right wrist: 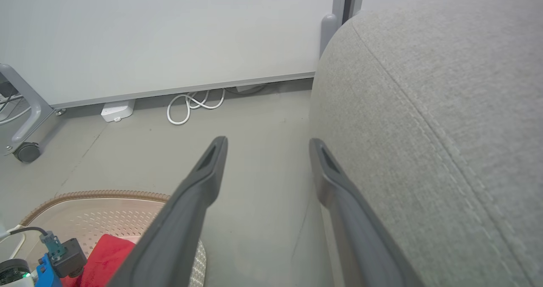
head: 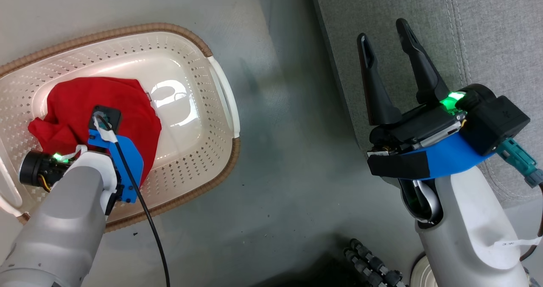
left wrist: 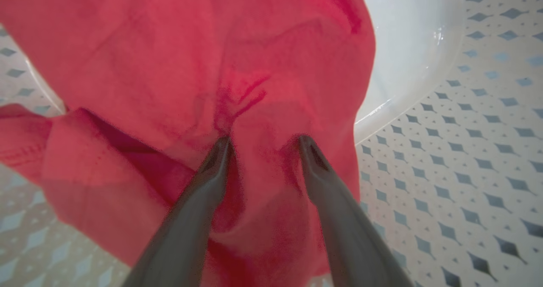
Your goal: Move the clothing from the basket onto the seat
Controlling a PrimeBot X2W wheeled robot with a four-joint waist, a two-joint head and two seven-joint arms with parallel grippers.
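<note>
Head view: the left arm (head: 63,219) is hiding part of the clothing (head: 85,96) in the basket (head: 127,29), nine o'clock. Left wrist view: left tool (left wrist: 263,140), spread wide, is pressing into it. Right wrist view: right tool (right wrist: 268,142) is gaping beside the seat (right wrist: 424,109), over grey floor (right wrist: 127,151).

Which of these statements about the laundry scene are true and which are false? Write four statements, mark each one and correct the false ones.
1. The bright red soft fabric clothing lies in the oval cream-white perforated plastic basket. True.
2. The right pincer, open and empty, is near the large light grey fabric-upholstered seat. True.
3. The left pincer is over the seat. False: its parted fingers press into the clothing in the basket.
4. The basket stands on the seat. False: it stands on the grey floor beside the seat.
</note>
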